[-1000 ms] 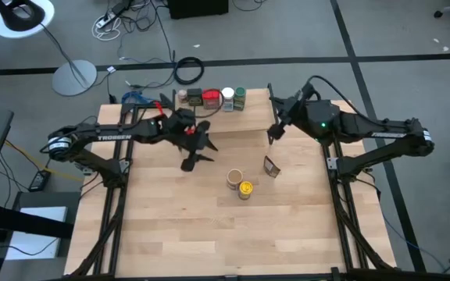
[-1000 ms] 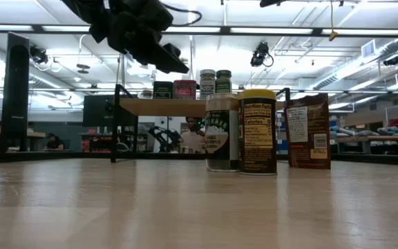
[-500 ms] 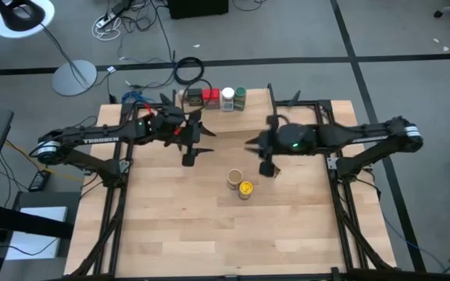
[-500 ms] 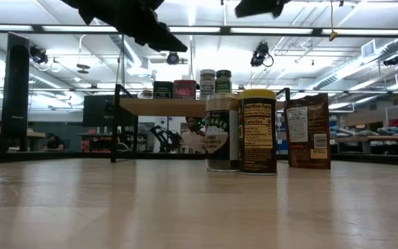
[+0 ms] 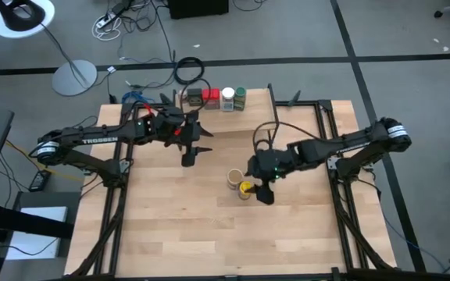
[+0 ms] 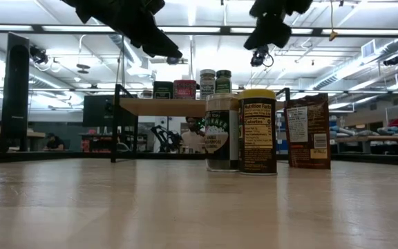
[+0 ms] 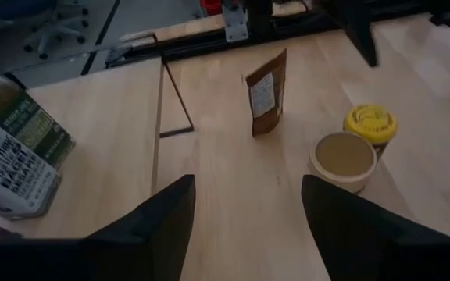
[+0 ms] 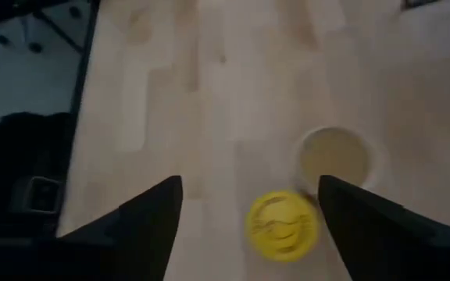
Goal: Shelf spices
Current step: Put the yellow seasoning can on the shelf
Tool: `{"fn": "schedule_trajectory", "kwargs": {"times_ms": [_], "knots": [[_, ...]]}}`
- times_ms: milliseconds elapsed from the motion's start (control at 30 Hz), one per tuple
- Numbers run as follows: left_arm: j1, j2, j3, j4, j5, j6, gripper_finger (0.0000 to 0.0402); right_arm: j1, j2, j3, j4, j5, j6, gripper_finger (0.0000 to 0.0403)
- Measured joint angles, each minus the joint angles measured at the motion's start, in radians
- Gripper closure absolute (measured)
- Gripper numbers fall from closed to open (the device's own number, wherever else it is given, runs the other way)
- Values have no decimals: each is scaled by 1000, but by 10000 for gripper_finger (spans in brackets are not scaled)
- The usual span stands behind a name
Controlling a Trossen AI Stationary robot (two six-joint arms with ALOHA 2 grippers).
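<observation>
Five spice containers on wooden-topped shelf [image 5: 250,97] | yellow-lidded jar [image 5: 245,188], tan-capped jar [image 5: 234,179] on desk [image 5: 170,226] | right gripper [image 5: 262,190] jaws released above yellow jar | left gripper [image 5: 191,150] jaws released, empty, beside shelf

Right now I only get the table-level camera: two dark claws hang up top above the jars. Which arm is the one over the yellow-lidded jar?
Observer: That is the right gripper. From above, it hovers close beside the yellow-lidded jar, near the middle of the table.
Operator: Is it carrying anything?
Observer: No. Its wrist camera shows the fingers wide apart and empty, with the yellow lid and the tan-capped jar on the table below.
Operator: And the other claw?
Observer: The left gripper is open and empty too, over the table's left half, and its camera looks across at the brown pouch.
</observation>
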Motion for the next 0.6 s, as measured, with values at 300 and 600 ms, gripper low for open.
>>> {"fn": "schedule_trajectory", "kwargs": {"times_ms": [300,600], "knots": [[-1,-2,0,33,0,-12,163,87,104,1,-63,85,89,89],[-2,-2,0,29,3,-59,163,80,165,1,-97,171,110,89]]}}
